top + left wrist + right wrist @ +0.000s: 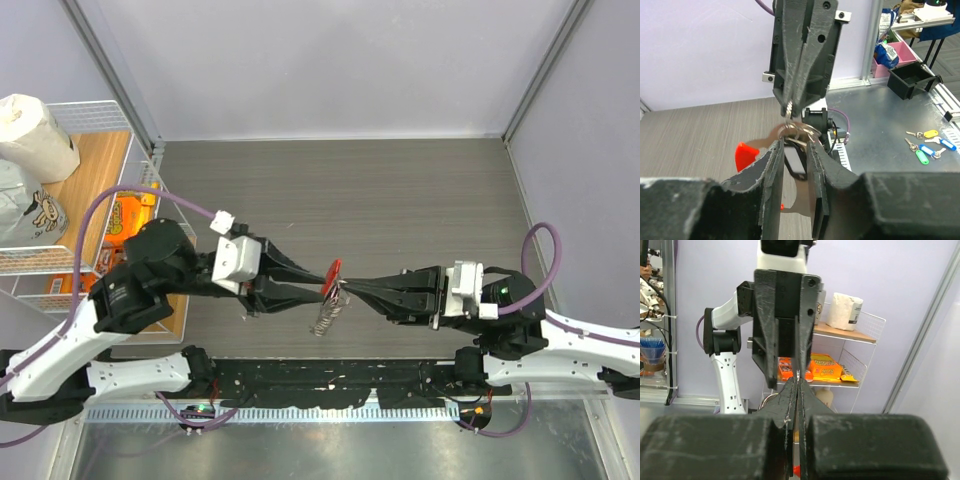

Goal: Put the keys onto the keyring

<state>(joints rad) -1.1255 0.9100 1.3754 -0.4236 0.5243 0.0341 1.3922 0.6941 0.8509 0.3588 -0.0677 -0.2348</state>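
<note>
My left gripper [318,284] and right gripper [350,288] meet tip to tip above the near middle of the table. The keyring's red strip [331,277] sticks out at the left fingertips, and its silvery chain [324,316] hangs below. In the left wrist view the metal ring [796,132] lies across the left fingertips, with the red strip [744,155] beside them. A black-framed piece [794,163] hangs in the gap between those fingers. The right gripper [791,102] is shut on a small silver key piece [789,108] just above the ring. That piece also shows in the right wrist view [798,374].
A wire shelf [95,110] stands at the far left with a paper roll [32,135] and orange snack boxes [128,215]. The left wrist view shows several coloured key tags [927,146] and a black bin [912,80] on the metal surface beyond the table.
</note>
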